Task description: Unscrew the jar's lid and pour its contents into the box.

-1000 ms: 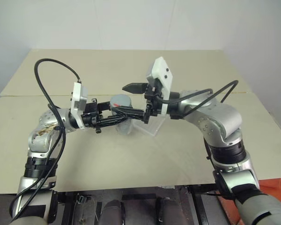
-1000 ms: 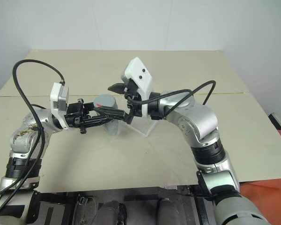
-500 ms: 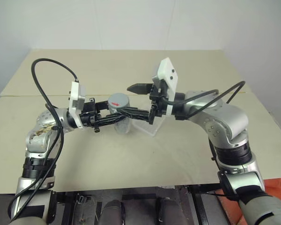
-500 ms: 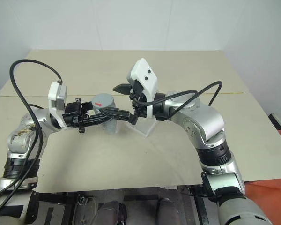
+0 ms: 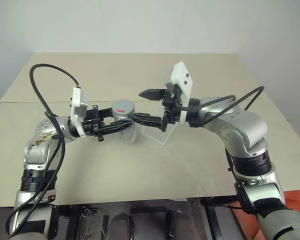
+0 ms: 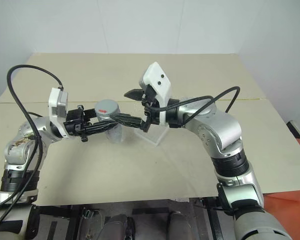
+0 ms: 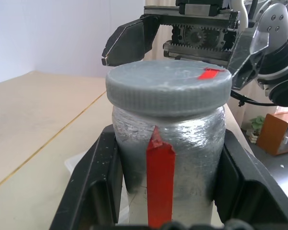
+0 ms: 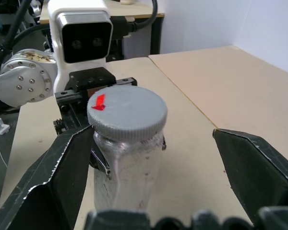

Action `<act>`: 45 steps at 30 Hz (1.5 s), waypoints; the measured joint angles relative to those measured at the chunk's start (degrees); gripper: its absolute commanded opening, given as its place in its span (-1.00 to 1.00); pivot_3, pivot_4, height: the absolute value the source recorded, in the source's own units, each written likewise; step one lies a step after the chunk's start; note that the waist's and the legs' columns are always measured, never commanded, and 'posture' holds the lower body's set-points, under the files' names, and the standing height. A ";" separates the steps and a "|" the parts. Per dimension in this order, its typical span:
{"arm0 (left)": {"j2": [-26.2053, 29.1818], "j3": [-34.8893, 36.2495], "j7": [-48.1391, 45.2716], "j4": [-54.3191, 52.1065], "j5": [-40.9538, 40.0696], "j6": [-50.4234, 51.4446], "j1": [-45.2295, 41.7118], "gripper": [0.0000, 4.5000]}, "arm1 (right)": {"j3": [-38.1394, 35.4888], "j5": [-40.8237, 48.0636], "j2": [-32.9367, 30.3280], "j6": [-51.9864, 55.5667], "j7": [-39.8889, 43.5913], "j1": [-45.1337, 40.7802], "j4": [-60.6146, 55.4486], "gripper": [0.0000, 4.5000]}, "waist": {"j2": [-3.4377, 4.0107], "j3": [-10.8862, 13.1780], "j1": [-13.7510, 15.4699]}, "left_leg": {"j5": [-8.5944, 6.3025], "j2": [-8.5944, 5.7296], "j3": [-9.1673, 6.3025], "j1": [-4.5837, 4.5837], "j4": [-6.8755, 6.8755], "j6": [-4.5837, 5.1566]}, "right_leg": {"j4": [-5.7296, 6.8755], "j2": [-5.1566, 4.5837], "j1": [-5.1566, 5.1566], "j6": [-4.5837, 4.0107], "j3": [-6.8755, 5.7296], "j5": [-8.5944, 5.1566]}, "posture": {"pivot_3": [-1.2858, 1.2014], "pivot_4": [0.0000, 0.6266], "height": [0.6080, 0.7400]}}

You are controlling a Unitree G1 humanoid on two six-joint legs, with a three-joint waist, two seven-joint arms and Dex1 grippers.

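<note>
The jar is a silvery cylinder with a red stripe, held upright above the table. My left gripper is shut on its body, one finger on each side. The grey lid with a red mark sits on top of the jar. My right gripper comes in from the opposite side, level and open. Its fingers stand wide on either side of the lid without touching it. The clear box lies on the table just beyond and below the jar, partly hidden by the right hand. The contents are hidden inside the jar.
The beige table spreads wide around the box, with a seam running across its back part. A black cable loops above the left arm, and another trails from the right arm.
Both arms have shifted only slightly. The left gripper stays shut on the jar and the right gripper stays open around the lid.
</note>
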 measured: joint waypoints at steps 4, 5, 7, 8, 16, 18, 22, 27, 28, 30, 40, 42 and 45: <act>0.51 0.30 -1.05 -0.98 -0.65 0.36 0.72 -0.08 | -1.87 -1.23 -0.28 0.07 -2.23 0.00 2.26 1.00 | 0.00 0.00 0.07 | 0.00 0.00 0.00 -0.01 0.00 0.00 | -0.01 0.00 0.00 0.00 0.00 0.00 | 0.03 -0.52 1.00; 0.51 0.06 -1.69 -1.88 -1.18 0.39 1.24 -0.08 | -2.17 -1.76 -0.60 0.11 -3.04 0.00 3.14 1.00 | 0.00 0.00 0.09 | 0.00 0.00 0.00 -0.02 0.00 0.00 | -0.02 0.00 0.00 0.00 0.00 0.00 | 0.03 -0.52 1.00; 0.52 -0.06 -2.44 -2.46 -1.63 0.58 1.54 -0.08 | -2.50 -2.43 -1.07 0.28 -3.81 0.05 3.90 1.00 | 0.00 0.00 0.03 | 0.00 0.00 0.00 -0.01 -0.01 0.00 | -0.02 0.00 -0.01 0.00 0.00 0.00 | 0.03 -0.52 1.00; 0.53 -0.06 -2.49 -2.47 -1.79 0.63 1.54 -0.08 | -2.61 -2.48 -1.16 0.30 -3.96 0.09 3.97 1.00 | 0.00 0.00 0.02 | 0.00 0.00 0.00 0.00 -0.02 0.00 | -0.01 0.00 -0.01 0.00 0.00 0.00 | 0.03 -0.52 1.00; 0.53 -0.09 -2.24 -2.36 -1.81 0.55 1.46 -0.08 | -3.71 -2.21 -2.24 0.31 -3.50 0.83 3.64 1.00 | 0.00 0.00 -0.02 | 0.00 0.00 0.01 -0.01 -0.02 0.00 | -0.03 0.00 -0.01 0.00 0.01 0.00 | 0.03 -0.52 1.00; 0.44 -0.27 -2.04 -1.87 -1.45 0.14 1.10 -0.08 | -4.37 -1.29 -2.55 0.46 -2.74 1.34 2.40 1.00 | 0.00 0.00 0.00 | 0.00 0.00 0.01 -0.02 -0.02 0.00 | -0.04 0.00 -0.01 0.00 0.01 0.00 | 0.03 -0.52 1.00; -0.99 -1.61 -1.56 1.41 0.72 -1.65 -0.80 -0.08 | -5.15 2.54 -2.33 1.32 -0.59 2.13 -2.50 1.00 | 0.00 0.00 0.07 | -0.01 -0.01 0.00 -0.01 -0.01 0.02 | -0.04 0.00 0.01 0.00 0.00 0.00 | 0.03 -0.52 1.00; -2.21 -2.91 -1.50 3.91 2.39 -2.75 -2.01 -0.08 | -4.21 3.45 -0.64 1.86 -0.83 2.15 -4.23 1.00 | 0.00 0.00 0.05 | -0.01 -0.01 0.00 0.00 -0.01 0.01 | -0.02 0.00 0.01 0.00 0.00 0.00 | 0.03 -0.52 1.00; -2.33 -3.06 -1.55 4.29 2.48 -2.88 -2.37 -0.08 | -3.77 3.36 -0.02 1.89 -1.11 2.15 -4.23 1.00 | 0.00 0.00 0.02 | -0.01 -0.01 0.00 0.00 -0.01 0.01 | -0.02 0.00 0.01 0.00 0.00 0.00 | 0.03 -0.52 1.00; -2.78 -3.36 -1.64 4.74 2.59 -3.10 -3.16 -0.08 | -2.52 3.11 1.48 1.88 -1.72 2.07 -4.23 1.00 | 0.00 0.00 -0.03 | -0.01 -0.01 0.00 -0.01 -0.01 0.02 | -0.02 0.00 0.01 0.00 0.00 0.00 | 0.03 -0.52 1.00; -2.97 -3.57 -2.36 4.92 2.78 -3.19 -3.40 -0.08 | 3.21 -3.87 6.92 -0.02 -4.07 -1.57 0.24 1.00 | 0.00 0.00 -0.03 | 0.00 -0.01 0.00 -0.02 -0.01 0.01 | -0.02 0.00 0.00 0.01 0.00 0.00 | 0.03 -0.52 1.00; -2.95 -3.57 -2.38 4.91 2.78 -3.19 -3.39 -0.08 | 3.26 -4.85 7.14 -0.20 -4.07 -1.88 1.21 1.00 | 0.00 0.00 0.06 | 0.00 -0.01 0.00 -0.03 0.00 0.01 | -0.02 0.00 0.00 0.00 -0.01 0.00 | 0.03 -0.52 1.00; -2.94 -3.57 -2.20 4.90 2.79 -3.19 -3.32 -0.08 | 3.26 -5.58 7.23 -0.20 -3.92 -1.87 2.07 1.00 | 0.00 0.00 -0.01 | 0.00 0.00 0.00 -0.02 -0.01 0.01 | -0.02 0.00 0.00 0.00 -0.01 0.00 | 0.03 -0.52 1.00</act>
